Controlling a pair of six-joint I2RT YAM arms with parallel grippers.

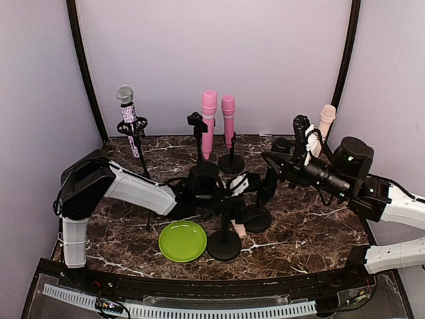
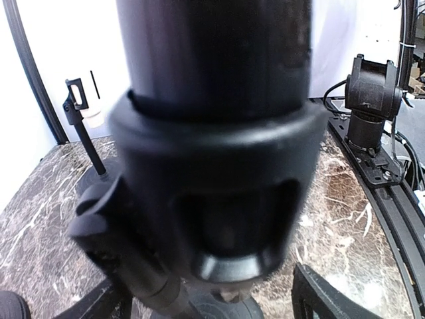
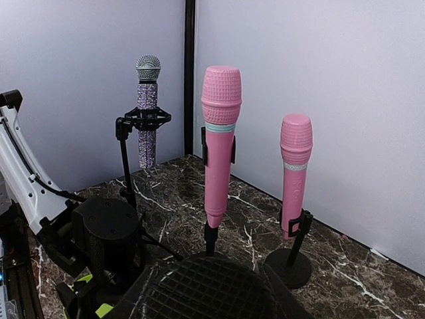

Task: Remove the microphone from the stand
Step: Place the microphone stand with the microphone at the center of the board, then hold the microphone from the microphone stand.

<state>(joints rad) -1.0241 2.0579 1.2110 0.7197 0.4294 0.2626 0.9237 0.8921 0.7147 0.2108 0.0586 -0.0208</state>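
**Draw it out along the clip, with the stand held steady**

Top external: both hands meet over the middle of the worktop, at a low black stand. The left hand lies by the post and the right hand is just beside it on the other side. What they work on is lost among the dark parts. A clean removal, I judge, means pulling along the clip's axis rather than sideways, so the base does not tip toward the green plate close by.

Right wrist: the black microphone shows only its mesh head, filling the bottom edge right at this hand. I cannot tell whether the right hand pinches it.

Left wrist: a blurred dark barrel, probably the microphone's body, sits in the stand's clip. The left hand's fingers stand spread to either side, gripping nothing.

The worktop is dark, glossy veined marble, likely slippery under a base. Pale lilac walls close it in.
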